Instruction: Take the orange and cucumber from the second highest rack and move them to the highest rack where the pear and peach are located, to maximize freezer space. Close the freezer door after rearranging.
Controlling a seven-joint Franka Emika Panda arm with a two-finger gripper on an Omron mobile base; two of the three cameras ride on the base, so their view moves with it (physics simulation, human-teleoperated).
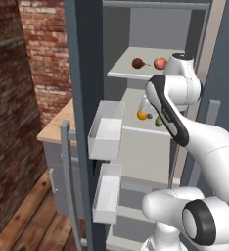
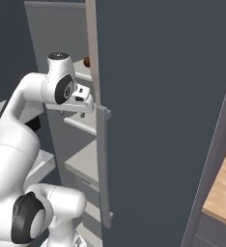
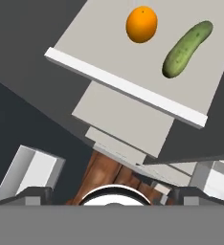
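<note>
The orange point(image 3: 141, 24) and the green cucumber point(image 3: 187, 49) lie side by side on the second highest rack point(image 3: 123, 86), behind its white front lip. From the left base the orange point(image 1: 142, 114) and cucumber point(image 1: 158, 121) show just beside my hand. My gripper point(image 3: 114, 196) hovers above and in front of this rack, open, its tips wide apart with nothing between them. It also shows as gripper point(image 1: 145, 108) and gripper point(image 2: 72, 114). On the highest rack point(image 1: 121, 73) rest the dark pear point(image 1: 137, 62) and the pink peach point(image 1: 160, 62). The freezer door point(image 1: 82, 122) stands open.
Two white door bins point(image 1: 106, 130) point(image 1: 106, 192) jut from the open door at my left. A brick wall point(image 1: 18, 98) and a wooden counter point(image 1: 57, 125) lie beyond it. At my right stands a dark panel point(image 2: 158, 120) with a grey handle point(image 2: 103, 164).
</note>
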